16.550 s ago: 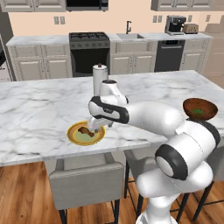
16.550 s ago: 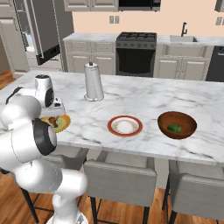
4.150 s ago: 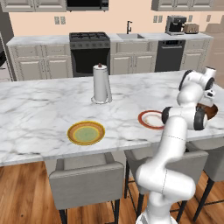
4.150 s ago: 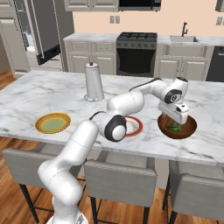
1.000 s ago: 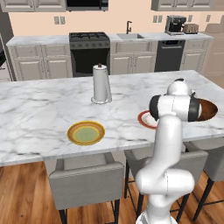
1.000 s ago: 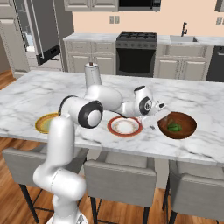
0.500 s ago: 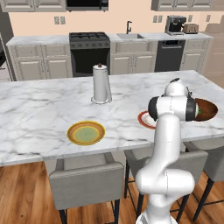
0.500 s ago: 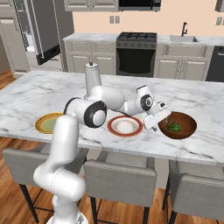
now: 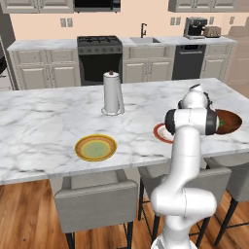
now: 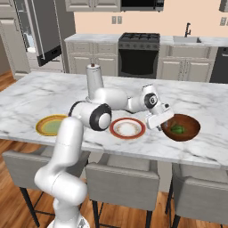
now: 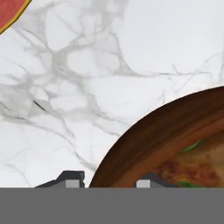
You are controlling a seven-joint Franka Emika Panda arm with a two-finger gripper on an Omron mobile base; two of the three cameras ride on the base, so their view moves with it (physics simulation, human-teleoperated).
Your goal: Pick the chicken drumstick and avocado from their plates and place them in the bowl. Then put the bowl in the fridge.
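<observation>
Gripping: the gripper point(image 10: 163, 125) is down at the near rim of the bowl point(image 10: 183, 129). In the hand view one finger tip point(image 11: 72, 181) is outside the wooden wall and the other is inside it, so the jaws are open astride the rim.
Change in jaws: a second ago they stood wide apart beside the bowl. Now they stand astride the rim, still open.
Change in arm: a few seconds back the hand hung right over the bowl. Now it has come down low at the bowl's left edge, seen from the right base view.
Bowl: it sits on the marble island counter point(image 10: 53, 95), near the right end. It has not moved.
Avocado: the green avocado point(image 10: 178, 129) lies inside the bowl.
Chicken drumstick: a brown, glossy patch inside the bowl in the hand view may be the chicken drumstick point(image 11: 192, 168), but I cannot tell for sure.
Red-rimmed plate: the red-rimmed plate point(image 10: 128, 128) lies just beside the bowl, on its left, with a bare white middle.
Yellow plate: the yellow plate point(image 9: 96, 148) with the green middle lies well apart, near the other end. Long ago the drumstick lay on it; now it is bare.
Paper towel roll: the paper towel roll point(image 9: 113, 93) stands upright farther back on the counter.
</observation>
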